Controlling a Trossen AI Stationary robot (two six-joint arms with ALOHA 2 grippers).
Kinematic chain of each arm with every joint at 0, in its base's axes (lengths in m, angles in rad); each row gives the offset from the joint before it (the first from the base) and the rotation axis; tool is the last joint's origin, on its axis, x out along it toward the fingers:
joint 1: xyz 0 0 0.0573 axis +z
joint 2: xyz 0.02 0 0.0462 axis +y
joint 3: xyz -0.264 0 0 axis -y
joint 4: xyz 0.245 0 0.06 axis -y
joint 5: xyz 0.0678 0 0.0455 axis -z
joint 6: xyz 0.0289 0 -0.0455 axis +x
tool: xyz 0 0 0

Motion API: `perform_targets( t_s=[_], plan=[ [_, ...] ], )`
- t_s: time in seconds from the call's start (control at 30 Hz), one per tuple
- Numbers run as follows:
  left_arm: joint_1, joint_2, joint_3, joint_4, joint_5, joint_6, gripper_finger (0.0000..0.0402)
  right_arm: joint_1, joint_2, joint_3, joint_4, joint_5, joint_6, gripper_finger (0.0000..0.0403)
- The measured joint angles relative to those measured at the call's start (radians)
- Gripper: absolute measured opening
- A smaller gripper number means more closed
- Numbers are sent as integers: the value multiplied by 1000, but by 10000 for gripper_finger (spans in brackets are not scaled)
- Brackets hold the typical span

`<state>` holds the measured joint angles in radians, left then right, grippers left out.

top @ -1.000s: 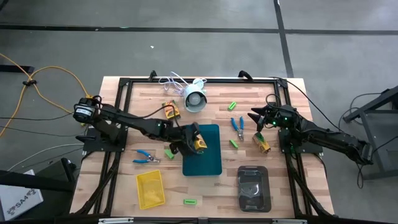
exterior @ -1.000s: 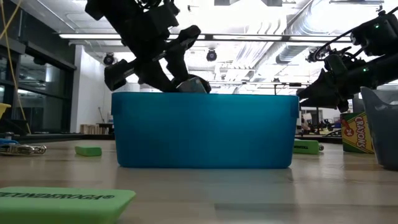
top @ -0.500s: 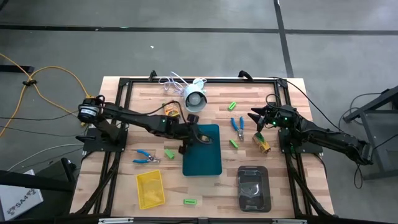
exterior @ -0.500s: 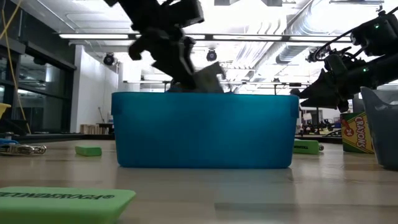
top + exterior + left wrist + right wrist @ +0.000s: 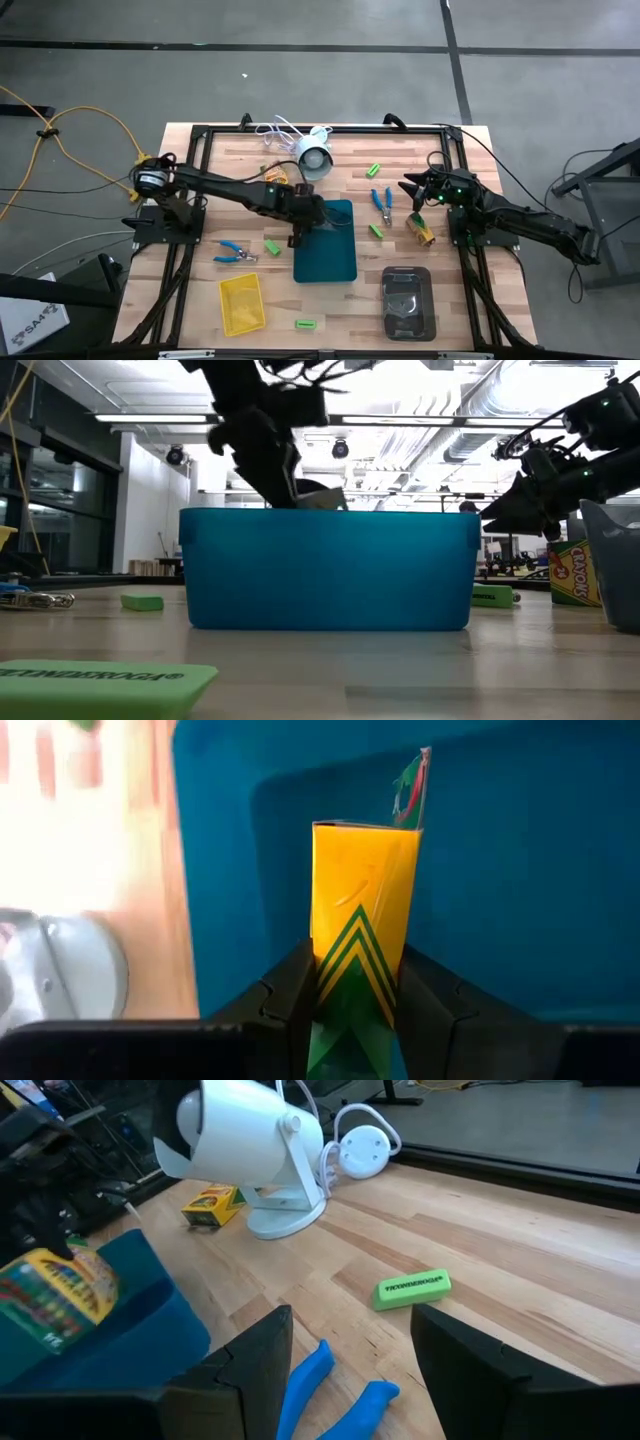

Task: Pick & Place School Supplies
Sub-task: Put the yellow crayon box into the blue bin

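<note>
Left gripper (image 5: 355,1010) pinches a yellow crayon box (image 5: 362,920) by its upper end, fingers (image 5: 285,995) pressed flat on either side — box held upright, flap end pointing down into the teal tray (image 5: 520,870). The grip high on the box leaves its far end free to reach the tray floor first; that seems the reason for the hold. In the high view the gripper sits over the tray's upper left corner, near the rim (image 5: 340,203). From table height only a corner of the box (image 5: 322,497) shows above the tray wall, so it looks partly lowered, not yet let go.

Right gripper (image 5: 350,1345) waits spread and empty above the blue pliers (image 5: 335,1390) on the right of the table, a green eraser (image 5: 413,1289) just beyond and a second crayon box (image 5: 421,229) beside the arm. Probably staged for the next pick.

Another yellow box (image 5: 212,1205) lies by the white lamp (image 5: 255,1150). Yellow tray (image 5: 241,303) and dark tray (image 5: 407,301) sit along the near edge.
</note>
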<state>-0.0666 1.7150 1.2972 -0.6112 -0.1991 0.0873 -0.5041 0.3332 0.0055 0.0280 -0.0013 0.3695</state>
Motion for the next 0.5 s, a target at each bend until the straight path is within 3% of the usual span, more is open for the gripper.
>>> perform_targets(
  t_s=[0.5],
  plan=[
    [-15,105,105,-108,-17,-28,100,0,14,0,0,-4,0,197]
  ],
)
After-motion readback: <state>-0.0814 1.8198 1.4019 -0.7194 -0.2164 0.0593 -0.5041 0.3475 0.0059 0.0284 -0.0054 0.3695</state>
